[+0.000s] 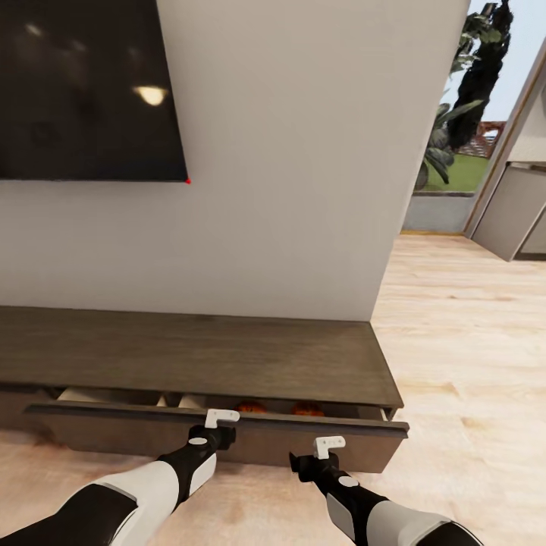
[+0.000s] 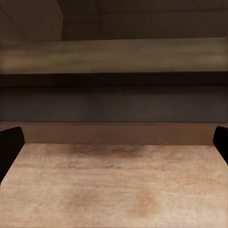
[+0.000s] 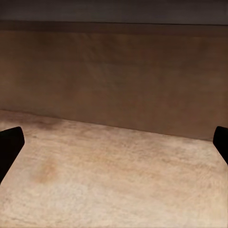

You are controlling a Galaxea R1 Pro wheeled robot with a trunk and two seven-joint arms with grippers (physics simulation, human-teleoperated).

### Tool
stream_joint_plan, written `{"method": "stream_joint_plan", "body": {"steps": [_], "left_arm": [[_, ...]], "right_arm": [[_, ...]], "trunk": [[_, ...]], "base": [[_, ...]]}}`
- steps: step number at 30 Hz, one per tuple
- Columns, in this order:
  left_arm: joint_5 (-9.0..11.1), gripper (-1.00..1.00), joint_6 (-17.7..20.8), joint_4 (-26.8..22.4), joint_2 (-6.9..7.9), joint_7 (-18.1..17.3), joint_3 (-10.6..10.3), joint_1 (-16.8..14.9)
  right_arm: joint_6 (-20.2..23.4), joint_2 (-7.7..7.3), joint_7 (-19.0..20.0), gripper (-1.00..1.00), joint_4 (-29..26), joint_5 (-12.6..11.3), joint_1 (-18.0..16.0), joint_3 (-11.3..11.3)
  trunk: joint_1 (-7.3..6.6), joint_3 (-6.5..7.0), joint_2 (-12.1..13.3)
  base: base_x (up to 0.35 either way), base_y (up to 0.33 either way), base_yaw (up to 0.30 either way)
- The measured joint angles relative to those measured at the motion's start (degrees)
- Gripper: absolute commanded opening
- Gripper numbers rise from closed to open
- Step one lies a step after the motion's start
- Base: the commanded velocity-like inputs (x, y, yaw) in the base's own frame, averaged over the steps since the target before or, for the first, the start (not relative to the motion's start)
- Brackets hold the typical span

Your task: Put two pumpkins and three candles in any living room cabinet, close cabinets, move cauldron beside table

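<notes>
Against the pale wall, the long low cabinet [image 1: 227, 356] is sitting under a dark screen [image 1: 87, 87], and its wide front panel [image 1: 220, 436] is standing pulled out from the body, leaving a gap along the top. Inside that gap two pumpkins are showing as orange tops, one [image 1: 250, 407] left of the other [image 1: 307, 409], both tucked under the overhanging cabinet top. Further left in the same opening, the pale inside and a divider are showing.

Both arms are reaching forward and down toward the pulled-out panel. The left hand [image 1: 221, 416] is sitting right at the panel's upper edge, roughly in front of the left pumpkin; whether it is touching the wood cannot be told. The right hand [image 1: 330, 445] is hanging a little lower, in front of the panel's face near its right end, below the right pumpkin.

From the left wrist view, the left hand's dark fingertips [image 2: 10, 147] are sitting at the far sides of the picture, spread wide with nothing between them, and beyond them the light wooden floor [image 2: 114, 185] is meeting the brown face of the pulled-out panel. From the right wrist view, the right hand's fingertips [image 3: 9, 145] are likewise spread wide and gripping nothing, facing the brown panel above the floor.

To the right of the wall, a doorway is opening onto greenery [image 1: 462, 98].
</notes>
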Motion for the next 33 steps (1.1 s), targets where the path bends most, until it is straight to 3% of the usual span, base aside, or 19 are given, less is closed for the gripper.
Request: {"method": "stream_joint_plan", "body": {"steps": [33], "left_arm": [[0.0,1.00,0.0,0.0,0.06,0.0,0.0,0.0]], "right_arm": [[0.0,0.00,0.0,1.00,0.0,0.0,0.0,-0.1]], "trunk": [[0.02,0.00,0.0]], "base": [[0.042,0.000,0.000]]}}
